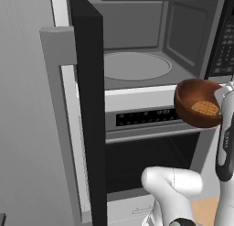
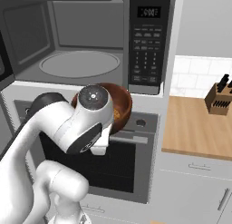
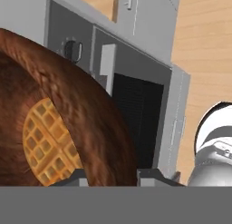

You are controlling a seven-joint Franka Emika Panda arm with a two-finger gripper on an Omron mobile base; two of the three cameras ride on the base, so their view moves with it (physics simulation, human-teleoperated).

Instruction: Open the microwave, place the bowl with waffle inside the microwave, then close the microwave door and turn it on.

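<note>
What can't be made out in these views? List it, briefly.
- Right base view: the arm's wrist covers most of the bowl.
- Hand view: the left edge cuts off the bowl; its rim hides part of the waffle.
- Both base views: the microwave keypad labels are too small to read.

The microwave door (image 1: 87, 106) stands swung wide, edge-on at the left, so the mouth of the microwave (image 2: 79, 41) gapes open. Inside, bare grey walls and a flat turntable (image 1: 135, 66), with room above it. To the right the keypad strip (image 2: 147, 41) walls off that side. The bowl (image 1: 196, 103) hangs in front, below the cavity's sill, level with the oven (image 1: 146, 147) panel, so that sill blocks a straight path in.
</note>
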